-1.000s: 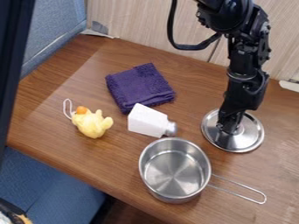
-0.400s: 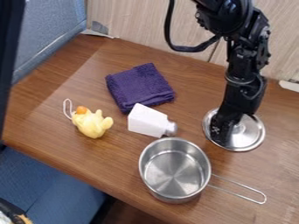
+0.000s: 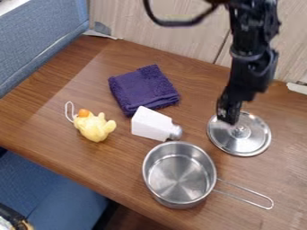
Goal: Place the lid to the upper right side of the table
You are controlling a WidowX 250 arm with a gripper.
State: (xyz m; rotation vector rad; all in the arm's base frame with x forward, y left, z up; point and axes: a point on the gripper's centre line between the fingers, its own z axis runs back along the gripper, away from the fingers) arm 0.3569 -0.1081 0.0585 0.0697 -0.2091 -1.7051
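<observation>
The round silver lid (image 3: 252, 141) lies flat on the right part of the table, its small knob facing up. My black gripper (image 3: 229, 117) hangs above the lid's upper left edge, apart from the knob, and hides a little of the rim. The lid is not held.
A steel pot (image 3: 180, 175) stands at the front of the table (image 3: 72, 152), its wire handle pointing right. Left of the lid are a white bottle (image 3: 153, 124), a folded purple towel (image 3: 144, 89) and a yellow plush toy (image 3: 94, 127). A wooden panel (image 3: 162, 27) rises behind.
My gripper has risen off the lid toward the back, uncovering the knob. The lid shifted very slightly earlier and now rests on the table.
</observation>
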